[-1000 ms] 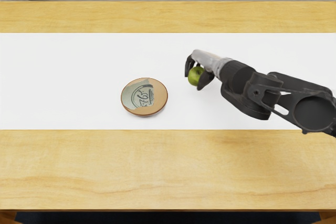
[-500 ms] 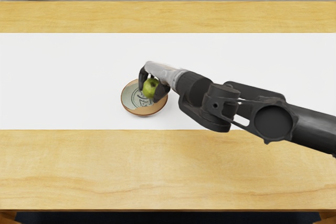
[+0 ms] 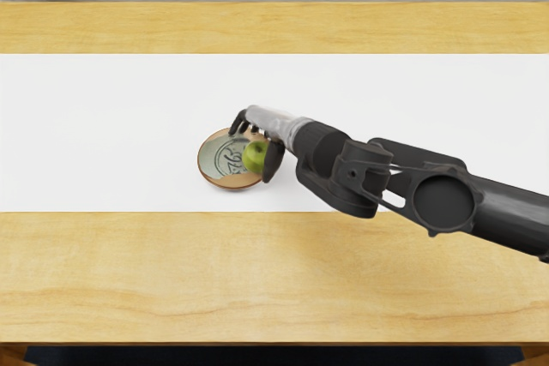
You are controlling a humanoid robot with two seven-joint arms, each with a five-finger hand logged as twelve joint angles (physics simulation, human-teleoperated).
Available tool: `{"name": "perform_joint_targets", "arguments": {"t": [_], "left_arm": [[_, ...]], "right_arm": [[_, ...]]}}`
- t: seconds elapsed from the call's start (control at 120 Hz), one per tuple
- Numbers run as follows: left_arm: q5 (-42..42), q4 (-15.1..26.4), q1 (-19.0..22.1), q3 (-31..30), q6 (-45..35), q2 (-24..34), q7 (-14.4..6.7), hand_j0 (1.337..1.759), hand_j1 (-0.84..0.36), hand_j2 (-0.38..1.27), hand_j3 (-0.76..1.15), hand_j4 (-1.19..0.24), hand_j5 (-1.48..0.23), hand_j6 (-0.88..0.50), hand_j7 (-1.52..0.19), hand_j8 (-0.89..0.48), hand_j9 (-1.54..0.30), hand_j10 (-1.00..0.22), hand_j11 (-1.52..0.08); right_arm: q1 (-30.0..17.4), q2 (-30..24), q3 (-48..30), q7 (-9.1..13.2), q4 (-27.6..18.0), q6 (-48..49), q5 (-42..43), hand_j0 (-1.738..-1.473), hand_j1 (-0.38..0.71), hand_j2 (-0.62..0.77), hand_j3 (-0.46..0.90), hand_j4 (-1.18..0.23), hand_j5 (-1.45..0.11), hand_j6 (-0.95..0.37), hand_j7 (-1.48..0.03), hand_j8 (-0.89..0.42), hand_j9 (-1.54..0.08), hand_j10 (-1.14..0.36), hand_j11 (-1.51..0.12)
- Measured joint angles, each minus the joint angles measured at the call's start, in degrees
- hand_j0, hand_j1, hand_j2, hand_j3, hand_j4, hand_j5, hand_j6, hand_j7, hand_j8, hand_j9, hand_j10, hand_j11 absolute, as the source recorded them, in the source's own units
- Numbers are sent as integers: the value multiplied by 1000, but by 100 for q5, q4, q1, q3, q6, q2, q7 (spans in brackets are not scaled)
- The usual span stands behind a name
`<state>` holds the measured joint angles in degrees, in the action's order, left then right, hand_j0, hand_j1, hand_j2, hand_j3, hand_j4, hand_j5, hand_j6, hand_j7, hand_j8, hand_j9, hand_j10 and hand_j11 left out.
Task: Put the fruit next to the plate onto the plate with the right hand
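Observation:
A small green apple [image 3: 254, 157] lies on the right part of the round brown-rimmed plate [image 3: 208, 163] with a grey-blue pattern, near the middle of the white table runner. My right hand [image 3: 254, 141] hovers over the plate's right side, its arm coming in from the right edge. The fingers [image 3: 238, 123] are spread above the apple and the thumb [image 3: 273, 162] hangs down beside it on the right. The hand is open, and the apple appears to rest free on the plate. The left arm does not show.
The white runner [image 3: 103, 126] spans the wooden table [image 3: 257, 280] from left to right. My right forearm [image 3: 403, 190] lies low across the runner to the right of the plate.
The hand carried the apple left from beside the plate to above it, then lowered slightly and spread its fingers. The apple now sits on the plate.

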<state>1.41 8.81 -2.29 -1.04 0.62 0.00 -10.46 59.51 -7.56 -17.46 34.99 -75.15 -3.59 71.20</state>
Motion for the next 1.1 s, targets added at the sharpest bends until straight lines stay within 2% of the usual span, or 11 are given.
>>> {"name": "perform_joint_targets", "arguments": {"t": [0.092,0.2,0.325,0.433,0.5,0.6,0.75,1.1], "left_arm": [[0,-1,0,-1,0,0,0,1658,349,0,0,0,0,0,0,0,0,0,0],[0,-2,0,0,0,0,0,1658,349,0,0,0,0,0,0,0,0,0,0],[0,0,0,0,0,0,0,1658,349,0,0,0,0,0,0,0,0,0,0],[0,6,10,-1,2,0,0,1658,349,0,0,0,0,0,0,0,0,0,0],[0,15,35,-1,5,0,0,1658,349,0,0,0,0,0,0,0,0,0,0],[0,13,35,-2,6,0,0,1658,349,0,0,0,0,0,0,0,0,0,0],[8,2,35,-15,7,0,0,1658,349,0,0,0,0,-1,0,0,0,0,0],[30,1,35,-34,9,0,0,1658,349,0,0,0,0,-1,0,0,0,0,0]], "right_arm": [[-70,-294,-494,1,-326,351,-427,-1658,-144,52,0,-207,-306,-154,-284,-122,-306,-189,-308],[-426,-1388,-1561,1,-901,1572,-1552,-1658,-229,31,0,-122,-180,-91,-167,-73,-180,-111,-181],[-1223,-2477,-2598,1,-1130,3121,-2614,-1658,-284,17,0,-67,-98,-50,-91,-40,-98,-61,-98],[-2126,-2903,-3893,1,-1145,3599,-3408,-1658,-311,10,0,-40,-57,-30,-53,-24,-58,-36,-58],[-2468,-3138,-4375,1,-1098,3722,-3937,-1658,-322,8,0,-29,-41,-22,-38,-17,-42,-26,-42],[-2705,-3344,-4704,1,-1068,3807,-4360,-1658,-333,5,0,-18,-25,-14,-24,-11,-25,-16,-26],[-2815,-3433,-4849,1,-1048,3848,-4566,-1658,-342,3,0,-9,-12,-7,-11,-5,-12,-8,-12],[-2856,-3265,-4823,1,-893,3860,-4776,-1658,-348,1,0,-2,-2,-2,-2,-1,-2,-1,-2]]}}
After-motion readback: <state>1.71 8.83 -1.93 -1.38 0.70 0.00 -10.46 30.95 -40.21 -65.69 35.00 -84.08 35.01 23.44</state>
